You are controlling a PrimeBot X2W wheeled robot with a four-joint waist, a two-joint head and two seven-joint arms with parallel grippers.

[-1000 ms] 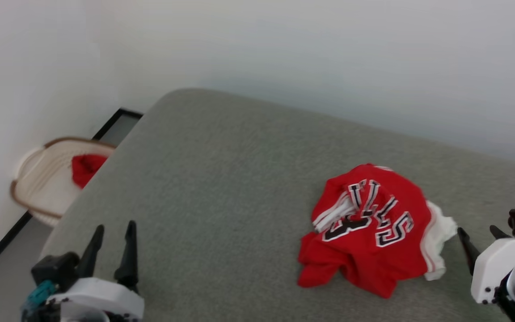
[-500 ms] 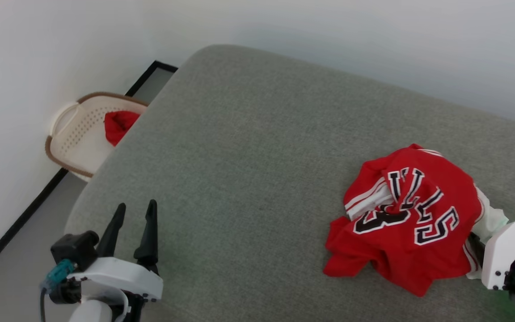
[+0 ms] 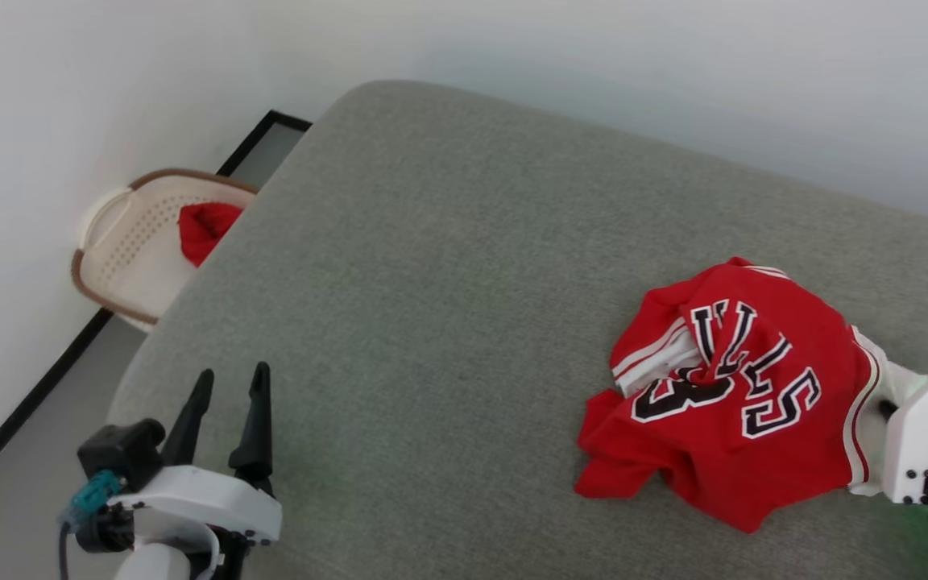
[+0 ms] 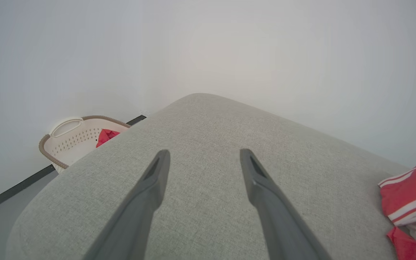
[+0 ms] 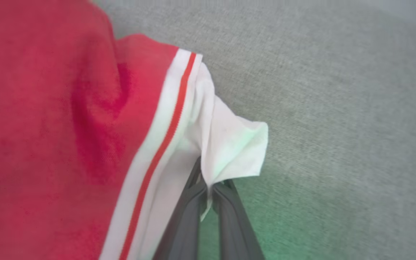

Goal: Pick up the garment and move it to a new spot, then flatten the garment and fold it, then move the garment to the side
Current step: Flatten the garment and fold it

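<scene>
Cream basket (image 3: 130, 246) beside the grey padded surface (image 3: 432, 282) holds a red cloth (image 3: 205, 228). Left gripper (image 3: 233, 372): fingers spread wide. Right gripper (image 5: 209, 187): fingers pinched on the white sleeve of the garment (image 5: 49, 108).

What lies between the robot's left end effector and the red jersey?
Only bare grey fabric surface: the head view shows nothing between the open left end effector and the jersey.

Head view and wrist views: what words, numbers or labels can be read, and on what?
"LLS": black, white-edged letters on the red garment, tilted in the head view; the letters before them are lost in a fold.
"3": black number beside those letters; the digit next to it is crumpled and unreadable.
Nothing else bears readable text.
</scene>
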